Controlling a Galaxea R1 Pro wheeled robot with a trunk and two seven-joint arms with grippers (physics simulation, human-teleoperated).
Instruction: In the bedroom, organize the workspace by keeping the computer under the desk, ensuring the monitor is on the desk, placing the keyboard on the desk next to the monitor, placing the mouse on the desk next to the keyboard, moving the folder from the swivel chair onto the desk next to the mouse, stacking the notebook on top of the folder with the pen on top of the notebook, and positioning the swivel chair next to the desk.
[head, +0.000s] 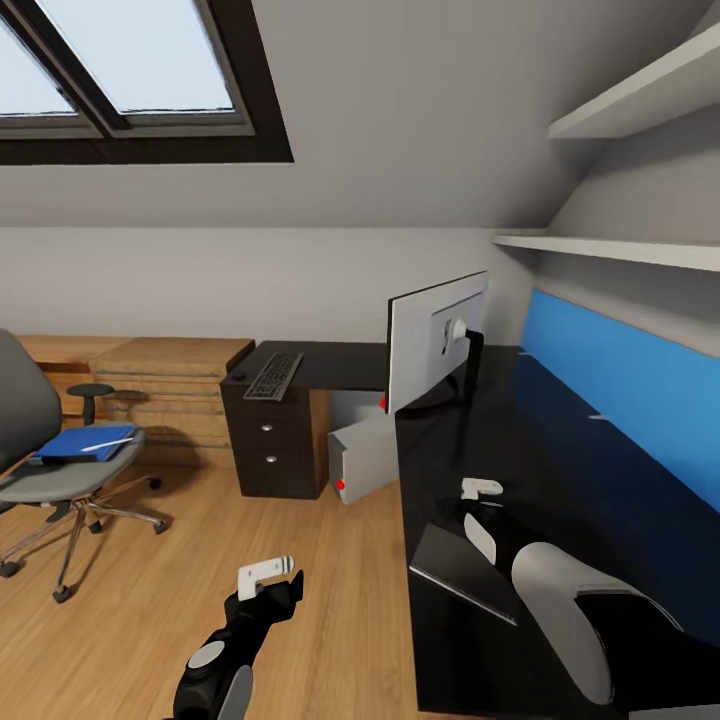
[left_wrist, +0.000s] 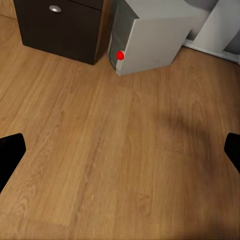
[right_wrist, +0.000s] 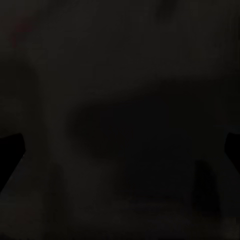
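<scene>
Standing on the black surface (head: 560, 440), the monitor (head: 435, 340) shows its light grey back, and its black stand holds it up straight. Left of the monitor, on the short end of the surface, lies the dark grey keyboard (head: 274, 375). Under there are dark drawers (head: 268, 445) with round silver knobs. Beside the drawers, below the monitor, sits the light grey computer (head: 365, 458) on the wood floor (head: 200, 540), with a red dot on its front. Well away from the monitor, off to the left, stands the swivel chair (head: 50, 470). A bright blue folder (head: 85, 442) lies on its grey seat with a thin white pen (head: 108, 443) on top. The left hand (head: 268, 580) hangs over the floor with its fingers spread apart. The right hand (head: 482, 500) is over the surface, its fingers apart too.
</scene>
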